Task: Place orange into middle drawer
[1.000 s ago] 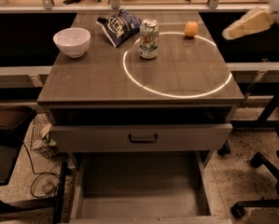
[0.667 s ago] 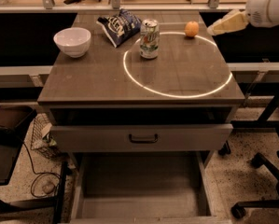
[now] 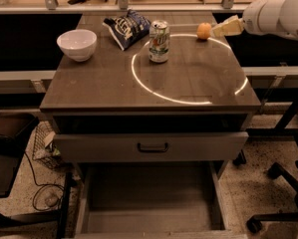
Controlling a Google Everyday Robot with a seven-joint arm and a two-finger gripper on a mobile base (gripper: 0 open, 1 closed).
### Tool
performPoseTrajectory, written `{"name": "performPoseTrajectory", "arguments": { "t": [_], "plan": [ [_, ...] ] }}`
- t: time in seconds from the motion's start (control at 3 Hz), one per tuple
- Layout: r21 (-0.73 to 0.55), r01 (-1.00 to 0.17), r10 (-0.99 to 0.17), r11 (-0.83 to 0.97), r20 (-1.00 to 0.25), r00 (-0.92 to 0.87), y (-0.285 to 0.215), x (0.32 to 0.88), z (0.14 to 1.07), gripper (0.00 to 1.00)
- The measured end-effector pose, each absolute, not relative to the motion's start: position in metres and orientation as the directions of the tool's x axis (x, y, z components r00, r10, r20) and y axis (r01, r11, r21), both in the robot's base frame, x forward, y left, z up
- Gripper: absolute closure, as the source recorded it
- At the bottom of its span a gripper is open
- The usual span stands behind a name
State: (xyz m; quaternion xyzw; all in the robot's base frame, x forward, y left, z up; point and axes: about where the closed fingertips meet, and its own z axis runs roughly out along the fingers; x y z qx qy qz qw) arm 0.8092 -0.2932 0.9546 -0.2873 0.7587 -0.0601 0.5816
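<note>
Now the gripper [image 3: 219, 30] sits at the far right of the countertop [image 3: 103, 83], its pale tip aimed left and just beside the orange [image 3: 204, 31]. Contact vs. a thin gap: can't tell. Whether it's open or closed: can't tell either, it reads as one pale wedge. White arm [image 3: 278, 14] comes in behind it from the right edge.

Change: over the last second the gripper has swung in from off the cabinet's right side, leftward and toward the back, closing on the fruit. Orange hasn't shifted; same spot near the back right, on the arc of the bright light ring [image 3: 188, 101]. My read: the reach is about finished, the grasp not made, and the carry to the drawer is all still to do.

Orange: small, round, smooth, evenly coloured, resting on the wood and not lifted. Likely to roll if nudged from the side.

Next out: soda can [image 3: 159, 41] upright, well left of the orange; chip bag [image 3: 127, 28] behind-left of the can; white bowl [image 3: 77, 44] at far left.

Below, drawer front with handle [image 3: 151, 147] is shut. Under it the middle drawer [image 3: 148, 198] is pulled out toward the camera with nothing visible on its grey floor, so ready to receive.
</note>
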Motion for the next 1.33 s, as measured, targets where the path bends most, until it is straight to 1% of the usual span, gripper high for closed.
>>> {"name": "performPoseTrajectory", "arguments": {
  "t": [0.33, 0.67, 1.0, 1.33],
  "plan": [
    [-0.386, -0.357, -0.463, 0.851, -0.872, -0.162, -0.29, 0.825, 0.94, 0.0],
    [-0.341, -0.38, -0.421, 0.86, -0.894, -0.151, -0.28, 0.84, 0.928, 0.0],
    [-0.287, -0.433, -0.374, 0.854, -0.919, -0.127, -0.259, 0.865, 0.918, 0.0],
    [-0.265, -0.458, -0.35, 0.848, -0.93, -0.111, -0.25, 0.879, 0.916, 0.0]
  ]
}}
